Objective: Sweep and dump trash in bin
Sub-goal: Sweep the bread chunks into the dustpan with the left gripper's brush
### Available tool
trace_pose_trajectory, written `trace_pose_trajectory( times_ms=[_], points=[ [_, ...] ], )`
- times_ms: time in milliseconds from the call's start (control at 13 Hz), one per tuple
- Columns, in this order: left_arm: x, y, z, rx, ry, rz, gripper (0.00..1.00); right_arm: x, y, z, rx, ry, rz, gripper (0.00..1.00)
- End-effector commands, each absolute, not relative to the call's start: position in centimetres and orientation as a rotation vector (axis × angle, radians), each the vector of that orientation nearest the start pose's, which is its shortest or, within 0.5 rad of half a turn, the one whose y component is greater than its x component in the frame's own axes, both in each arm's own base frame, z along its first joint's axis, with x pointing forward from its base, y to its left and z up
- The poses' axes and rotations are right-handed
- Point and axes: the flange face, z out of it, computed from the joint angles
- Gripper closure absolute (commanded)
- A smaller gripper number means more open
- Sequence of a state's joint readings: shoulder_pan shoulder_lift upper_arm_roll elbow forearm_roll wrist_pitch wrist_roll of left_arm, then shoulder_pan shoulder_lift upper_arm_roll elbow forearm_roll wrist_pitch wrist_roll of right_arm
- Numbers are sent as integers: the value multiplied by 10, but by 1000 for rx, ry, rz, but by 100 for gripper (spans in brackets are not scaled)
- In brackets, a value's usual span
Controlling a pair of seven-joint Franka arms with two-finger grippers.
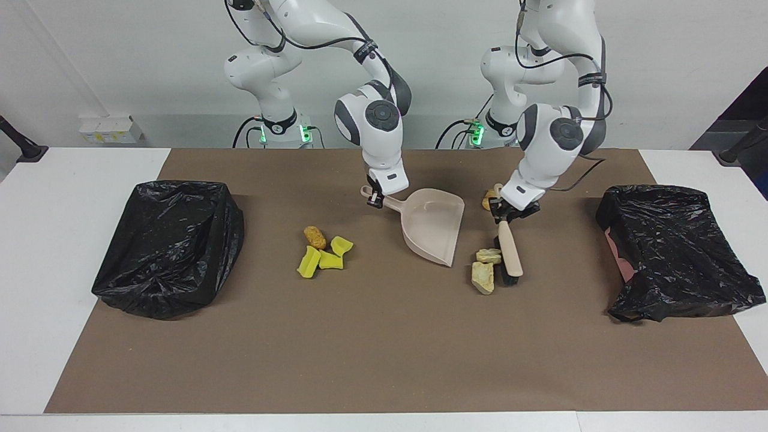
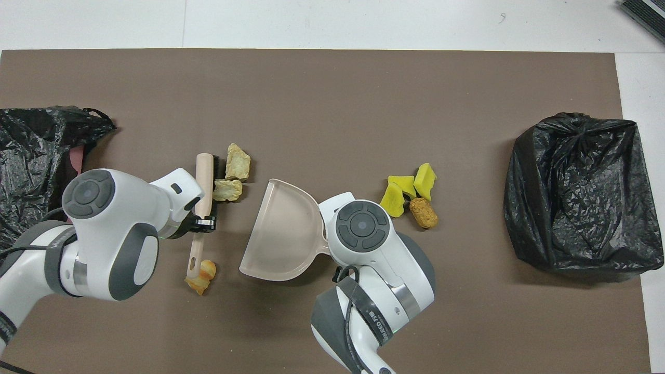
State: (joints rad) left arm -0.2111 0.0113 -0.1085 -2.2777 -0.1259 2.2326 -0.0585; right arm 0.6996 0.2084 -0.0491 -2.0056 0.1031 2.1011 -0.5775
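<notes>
On the bench we see two black-bagged bins, one at each end, with the beige dustpan between them, its handle clenched in the right tool. The left tool grips the brush by its handle, bristles touching two bread-like chunks just beside the pan's mouth. The third chunk lies nearer the robots, while sponge pieces and nugget sit toward the right arm's end; all look light and soft (we judge they will roll easily), so we sweep rather than pinch.
</notes>
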Motion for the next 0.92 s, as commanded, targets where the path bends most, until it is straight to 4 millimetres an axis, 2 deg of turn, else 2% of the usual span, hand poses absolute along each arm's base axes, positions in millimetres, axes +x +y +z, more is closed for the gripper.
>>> trace_pose_trajectory(
  times_ms=[0, 231, 385, 462, 692, 846],
  points=[
    [466, -200, 352, -3189, 566, 165, 100, 454, 350, 345, -2594, -1664, 160, 100],
    [434, -243, 358, -3117, 853, 262, 100, 453, 350, 345, -2607, -1646, 161, 100],
    [424, -258, 364, -3085, 912, 332, 100, 453, 350, 346, -2608, -1644, 161, 100],
    [424, -258, 372, -3079, 916, 362, 100, 453, 351, 346, -2608, -1644, 161, 100],
    [447, -247, 414, -3104, 887, 342, 100, 453, 349, 345, -2626, -1617, 174, 100],
    [476, -228, 414, -3129, 835, 213, 100, 448, 355, 346, -2669, -1552, 182, 100]
  ],
)
